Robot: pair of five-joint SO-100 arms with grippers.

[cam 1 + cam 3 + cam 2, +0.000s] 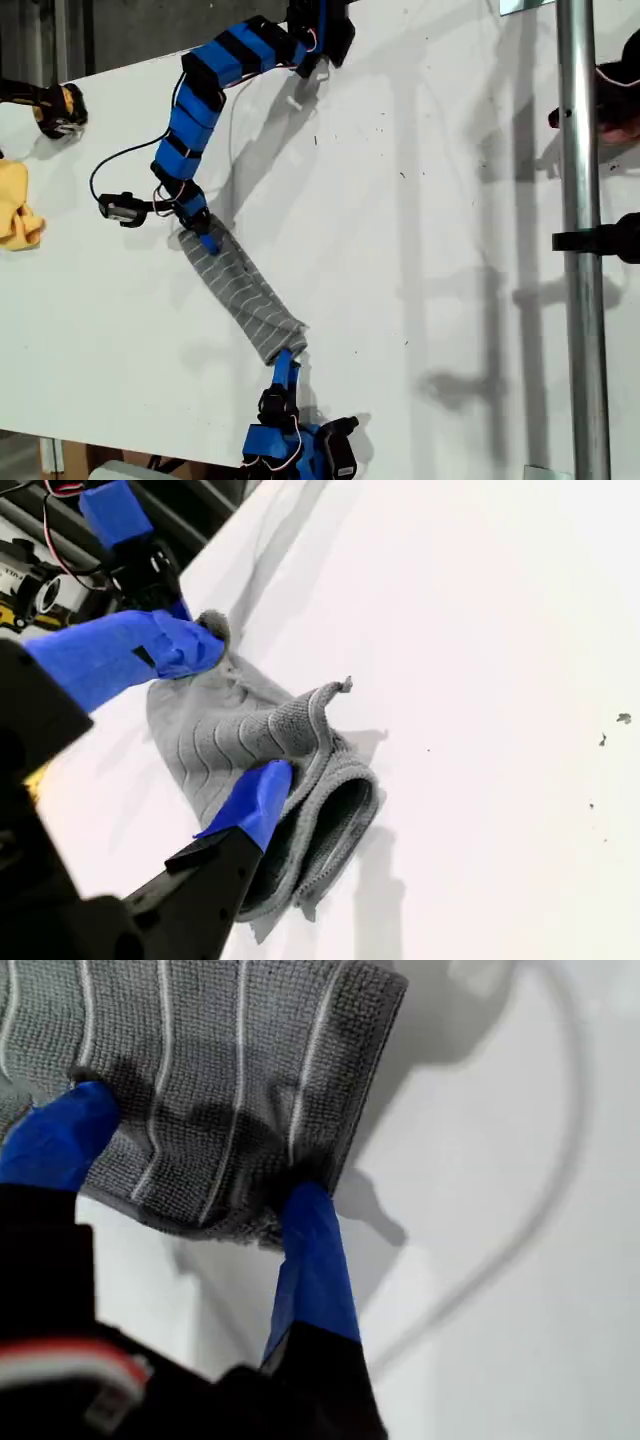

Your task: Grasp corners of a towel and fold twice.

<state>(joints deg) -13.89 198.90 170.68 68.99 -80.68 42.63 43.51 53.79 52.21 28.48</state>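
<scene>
Because each end is pinched, grey white-striped soft towel stretches long and narrow across white counter; first gripper fingers and second gripper fingers both clamp cloth.

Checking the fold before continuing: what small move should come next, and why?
Probably lift both ends slightly and draw them apart: the towel lies bunched in a narrow strip, my first gripper and my second gripper each at an end, folds loose.
</scene>
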